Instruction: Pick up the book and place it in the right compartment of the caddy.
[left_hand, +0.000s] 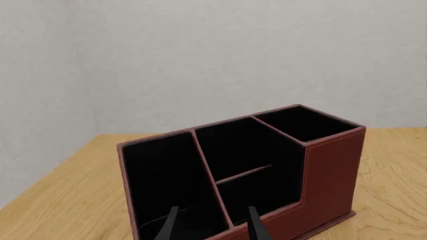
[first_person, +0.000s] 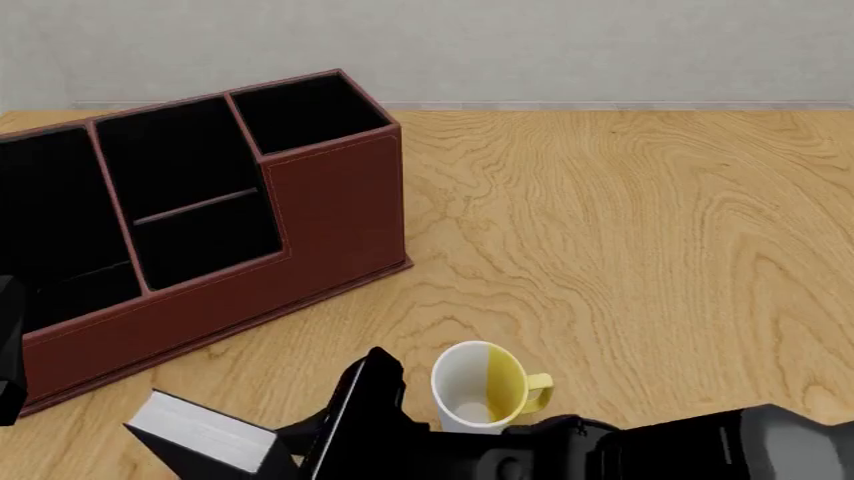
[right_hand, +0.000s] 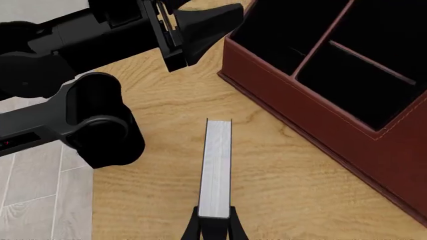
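My right gripper (right_hand: 213, 226) is shut on the book (right_hand: 215, 167), gripping it at one end with its white page edge facing the wrist camera. In the front view the book (first_person: 200, 432) is lifted near the table's front left, with the right gripper (first_person: 350, 415) on it, in front of the caddy (first_person: 334, 225). The reddish-brown caddy (left_hand: 330, 175) has a black interior. Its right compartment (first_person: 310, 110) is the tall squarish end bin (left_hand: 307, 122). My left gripper (left_hand: 212, 227) is open and holds nothing, hovering over the caddy's front.
A white and yellow mug (first_person: 487, 388) stands upright on the wooden table (first_person: 627, 230), just right of the held book. The left arm (right_hand: 87, 125) hangs beside the book near the table's left edge. A grey wall rises behind the caddy.
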